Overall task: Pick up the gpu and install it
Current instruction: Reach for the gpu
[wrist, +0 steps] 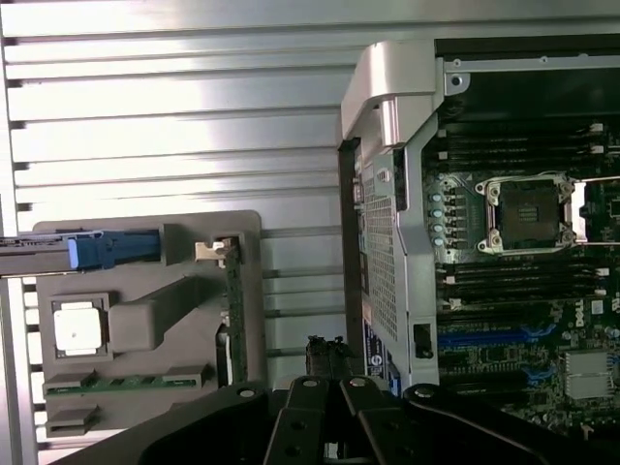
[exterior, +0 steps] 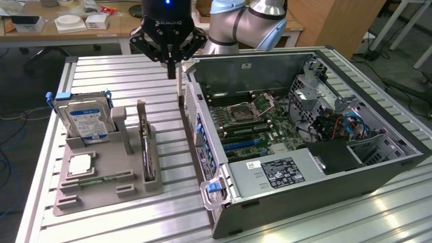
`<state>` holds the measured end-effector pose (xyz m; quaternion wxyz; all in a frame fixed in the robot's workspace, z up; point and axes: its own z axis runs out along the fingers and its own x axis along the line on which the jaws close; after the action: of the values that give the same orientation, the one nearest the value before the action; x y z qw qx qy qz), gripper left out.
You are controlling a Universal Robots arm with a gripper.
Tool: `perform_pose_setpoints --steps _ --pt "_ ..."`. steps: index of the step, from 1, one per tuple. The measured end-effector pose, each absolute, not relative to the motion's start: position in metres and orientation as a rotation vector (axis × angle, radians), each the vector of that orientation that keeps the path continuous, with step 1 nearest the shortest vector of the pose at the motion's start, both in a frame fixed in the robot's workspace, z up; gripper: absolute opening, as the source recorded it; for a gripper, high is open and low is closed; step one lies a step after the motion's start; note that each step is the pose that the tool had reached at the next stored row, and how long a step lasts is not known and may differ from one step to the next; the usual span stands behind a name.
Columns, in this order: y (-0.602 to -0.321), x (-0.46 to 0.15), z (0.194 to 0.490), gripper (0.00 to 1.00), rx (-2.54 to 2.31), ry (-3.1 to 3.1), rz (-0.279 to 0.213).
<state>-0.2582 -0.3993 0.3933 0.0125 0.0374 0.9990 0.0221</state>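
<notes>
The gpu is a thin black card that stands on edge in a slot of the grey holder, its silvery bracket at the far end. In the wrist view the gpu appears edge-on along the holder's side. My gripper hangs shut and empty above the table, over the gap between the holder and the open computer case. The black fingers sit close together in the wrist view, with nothing between them. The motherboard lies exposed inside the case.
A blue-labelled hard drive stands upright in the holder, and a square silver CPU lies flat in front of it. A strip of slatted aluminium table runs between holder and case. Desks with boxes stand behind.
</notes>
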Motion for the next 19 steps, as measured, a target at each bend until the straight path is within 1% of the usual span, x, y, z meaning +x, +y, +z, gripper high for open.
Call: perform_pose_setpoints --steps 19 --pt "-0.4 -0.281 0.393 0.1 0.117 3.114 0.069"
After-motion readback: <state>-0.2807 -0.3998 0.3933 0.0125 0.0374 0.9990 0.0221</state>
